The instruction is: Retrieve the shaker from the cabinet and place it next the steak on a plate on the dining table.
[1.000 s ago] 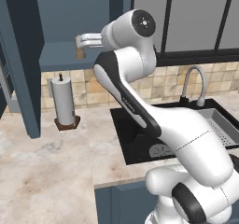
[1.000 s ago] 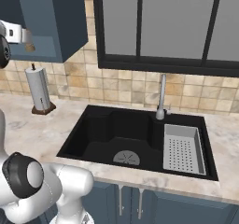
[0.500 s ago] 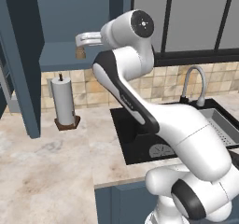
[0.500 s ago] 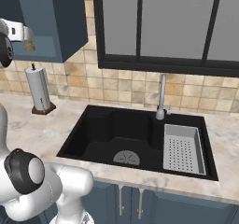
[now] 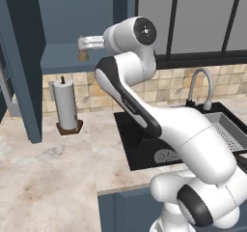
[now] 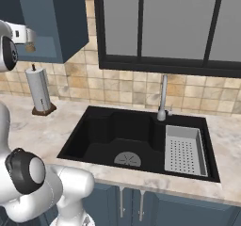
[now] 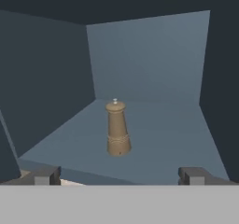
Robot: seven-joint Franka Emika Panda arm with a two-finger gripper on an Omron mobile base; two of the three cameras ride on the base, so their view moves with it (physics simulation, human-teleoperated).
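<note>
I'm looking straight into the cabinet (image 7: 149, 55), and there is the shaker (image 7: 116, 129), standing upright on the cabinet's shelf with its knob on top and its long axis vertical. My jaws are spread wide, nothing between them, and the two fingertips (image 7: 43, 176) sit low at either side of my hand view with the shaker dead ahead, roughly centred in the gap but well beyond them, deeper into the cabinet. That's the relation that matters: the shaker lies forward of the jaws along my line of reach, not off to either side, so I judge the coming move to be a straight push inward, keeping level so the fingers pass either side of the waisted body.

From the left base view, my gripper (image 5: 87, 43) is held out horizontally at the cabinet's open front, and the shaker (image 5: 83, 55) peeks out just under it at the shelf edge. From the right base view the shaker (image 6: 30, 46) shows as a small tan shape at the cabinet opening, above the paper-towel roll (image 6: 39, 89) that stands on the bench (image 6: 70, 126) below.

The shaker is free of the cabinet's side walls, so I expect room for both fingers. The risk I see is nudging the upright shaker over before the jaws close on it.
</note>
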